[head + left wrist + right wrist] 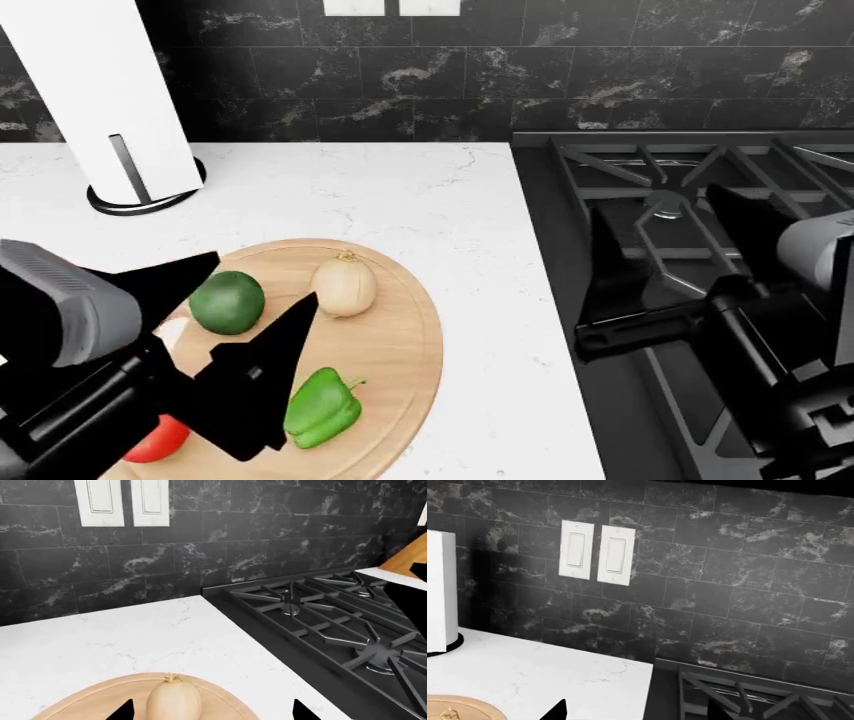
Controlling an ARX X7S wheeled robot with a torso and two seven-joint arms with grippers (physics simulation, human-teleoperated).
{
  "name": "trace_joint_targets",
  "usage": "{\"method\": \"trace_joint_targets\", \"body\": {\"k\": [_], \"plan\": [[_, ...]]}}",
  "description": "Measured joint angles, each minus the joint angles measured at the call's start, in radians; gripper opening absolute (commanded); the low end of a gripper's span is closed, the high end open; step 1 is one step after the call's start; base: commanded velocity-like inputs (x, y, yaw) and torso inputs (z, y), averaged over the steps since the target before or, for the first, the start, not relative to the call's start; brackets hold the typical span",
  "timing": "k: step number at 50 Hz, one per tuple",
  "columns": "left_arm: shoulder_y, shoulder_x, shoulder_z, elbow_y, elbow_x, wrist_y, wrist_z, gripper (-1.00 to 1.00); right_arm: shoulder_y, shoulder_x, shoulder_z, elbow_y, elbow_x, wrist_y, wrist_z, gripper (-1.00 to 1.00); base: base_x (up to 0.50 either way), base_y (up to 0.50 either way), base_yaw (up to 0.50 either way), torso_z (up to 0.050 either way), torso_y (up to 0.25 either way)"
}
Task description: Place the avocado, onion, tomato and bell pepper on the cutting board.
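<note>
All four vegetables sit on the cutting board (400,350): avocado (226,302) at 10 o'clock, onion (344,286) at 12, bell pepper (322,407) at 5, tomato (156,440) at 7. The left gripper (234,345), fingers spread wide and empty, hangs nearest, the onion toward 1 o'clock from it. The right gripper (667,270) is open over the stove (627,165)

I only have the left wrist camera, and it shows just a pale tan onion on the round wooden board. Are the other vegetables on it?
Observer: The dark green egg-shaped avocado and bright green lobed bell pepper lie on the cutting board.
Operator: And the tomato?
Observer: The glossy red tomato is at the board's near edge, half hidden by the left arm; whether it's fully on, I can't tell.
Operator: Other arm?
Observer: The right gripper is open, empty, over the stove grates.
</note>
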Motion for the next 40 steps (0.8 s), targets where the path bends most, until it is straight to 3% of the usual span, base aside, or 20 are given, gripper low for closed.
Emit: {"method": "trace_joint_targets", "body": {"k": [27, 40], "plan": [[0.216, -0.033, -0.215, 0.014, 0.050, 0.061, 0.022, 1.00, 0.131, -0.026, -0.043, -0.085, 0.147, 0.073, 0.113, 1.00, 0.00, 0.00, 0.00, 0.000, 0.000], [0.366, -0.012, -0.425, 0.054, 0.074, 0.049, 0.037, 1.00, 0.171, -0.240, 0.251, -0.093, 0.450, 0.398, 0.274, 1.00, 0.00, 0.00, 0.00, 0.000, 0.000]]}}
